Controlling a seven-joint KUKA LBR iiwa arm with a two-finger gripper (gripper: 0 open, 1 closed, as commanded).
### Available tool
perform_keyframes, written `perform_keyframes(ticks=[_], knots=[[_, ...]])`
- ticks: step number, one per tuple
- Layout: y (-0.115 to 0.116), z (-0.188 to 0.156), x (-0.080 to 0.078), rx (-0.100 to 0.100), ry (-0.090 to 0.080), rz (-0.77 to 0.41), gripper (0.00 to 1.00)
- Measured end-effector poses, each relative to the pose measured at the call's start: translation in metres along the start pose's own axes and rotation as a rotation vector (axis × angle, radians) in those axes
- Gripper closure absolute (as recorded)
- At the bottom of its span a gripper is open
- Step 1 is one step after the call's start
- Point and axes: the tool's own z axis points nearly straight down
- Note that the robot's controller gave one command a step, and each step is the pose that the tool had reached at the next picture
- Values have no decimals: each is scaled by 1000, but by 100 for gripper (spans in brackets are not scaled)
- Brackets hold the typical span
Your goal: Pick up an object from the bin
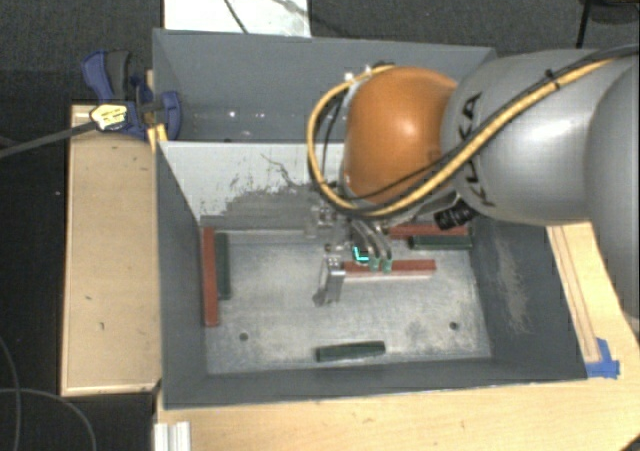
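the gripper point(333, 284) hangs low near the centre of the bin point(180, 279), with a red-brown bar point(408, 266) just beside it at 3 o'clock. whether it is spread or closed i cannot tell. best to centre over the bar's narrow width before descending straight.

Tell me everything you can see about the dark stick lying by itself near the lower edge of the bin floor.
The dark stick is a slim, straight bar, dark green to black, with a dull surface; its material cannot be told. It looks whole. It lies flat on the bin's grey floor, close to the wall at the view's lower edge and almost parallel to it. Nothing touches it: the gripper hangs above the middle of the floor, and the long red bar by the left wall lies well apart.
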Motion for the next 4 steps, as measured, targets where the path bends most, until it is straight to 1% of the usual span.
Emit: perform_keyframes(ticks=[1, 2, 3, 4], knots=[[-1, -4, -2, -1, -8, 4, 0], [-37, 62, 42, -1, -11, -56, 0], [-56, 69, 56, 0, 0, 21, 0], [-94, 65, 1, 0, -8, -131, 0]])
